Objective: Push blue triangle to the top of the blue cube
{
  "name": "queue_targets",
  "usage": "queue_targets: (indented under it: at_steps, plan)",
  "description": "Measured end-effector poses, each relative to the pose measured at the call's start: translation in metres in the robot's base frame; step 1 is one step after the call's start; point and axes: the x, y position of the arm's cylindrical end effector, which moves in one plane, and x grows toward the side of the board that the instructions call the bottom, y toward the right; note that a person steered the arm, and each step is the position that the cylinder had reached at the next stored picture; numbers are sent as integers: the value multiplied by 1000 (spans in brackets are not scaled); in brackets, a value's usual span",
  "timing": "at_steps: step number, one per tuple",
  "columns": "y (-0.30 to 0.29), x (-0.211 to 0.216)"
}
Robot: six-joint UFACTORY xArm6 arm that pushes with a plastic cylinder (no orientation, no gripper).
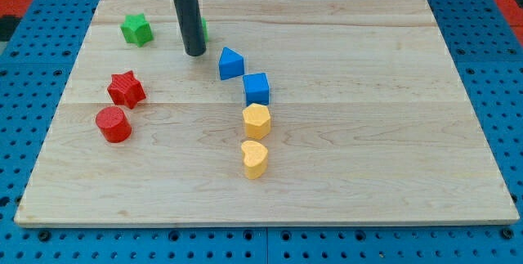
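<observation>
The blue triangle (230, 63) lies on the wooden board (368, 92), just up and to the left of the blue cube (257, 89), nearly touching it. My tip (194, 53) is the lower end of the dark rod, standing a short way to the left of the blue triangle and slightly above it in the view, apart from it. A green block (203, 29) is mostly hidden behind the rod.
A yellow hexagon block (257, 121) sits right below the blue cube, and a yellow heart block (254, 158) below that. A green star (137, 29) is at the top left. A red star (126, 89) and a red cylinder (113, 124) are at the left.
</observation>
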Motion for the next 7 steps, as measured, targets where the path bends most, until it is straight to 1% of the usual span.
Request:
queue_targets:
  at_steps: [1, 2, 3, 4, 5, 6, 7]
  plan:
    - [19, 10]
    - [22, 10]
    - [48, 10]
    - [48, 10]
    - [30, -26]
    - [29, -79]
    - [-1, -111]
